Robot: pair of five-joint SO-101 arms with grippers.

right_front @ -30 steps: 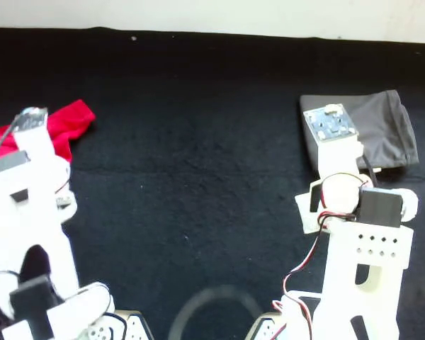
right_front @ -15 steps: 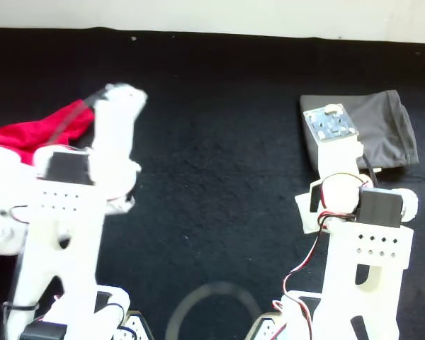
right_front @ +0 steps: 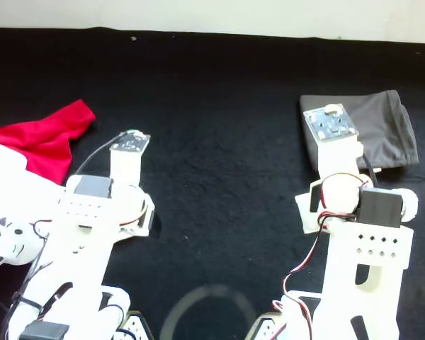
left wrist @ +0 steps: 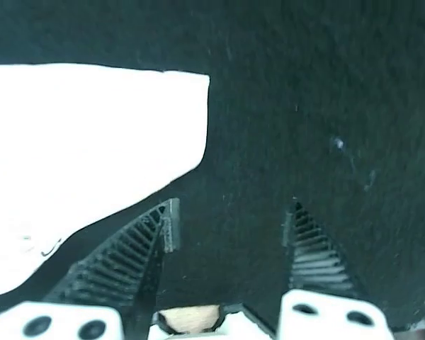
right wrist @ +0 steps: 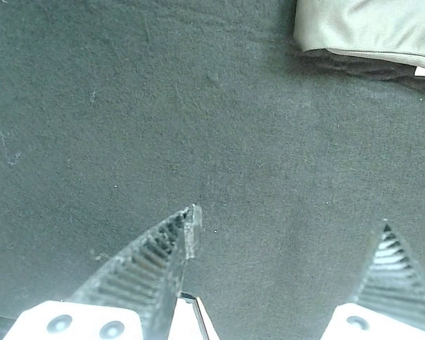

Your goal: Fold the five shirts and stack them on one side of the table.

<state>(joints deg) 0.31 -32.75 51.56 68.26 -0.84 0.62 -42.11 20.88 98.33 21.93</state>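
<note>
**Grippers.** You are holding the left gripper [left wrist: 230, 228] with its jaws apart and nothing between them. It is hanging over the black table cover [right_front: 219, 106], just beside an edge of the white shirt [left wrist: 92, 134]. You are holding the right gripper [right wrist: 290, 237] spread and empty too, over bare cover, with the grey shirt [right wrist: 368, 28] lying near it.

**Task items.** The grey shirt is sitting folded on the right side of the table. The red shirt [right_front: 46, 138] is lying crumpled at the far left. The white shirt, which has a cartoon face print, is lying unfolded at the left edge, and the two appear to be touching.

**Risks.**
- If you are closing from this position, one finger is probably landing on cloth and the other on the cover. That is likely to give a shallow pinch that slips.
- Dragging the white shirt is likely pulling the red one along, bunching both.

**Obstructions.**
- The left arm [right_front: 85, 234] is covering part of the white shirt, so you are judging its lie half blind.
- The right arm [right_front: 358, 234] is standing just beside the grey shirt, so any swing there is risking a nudge that opens the fold.
</note>
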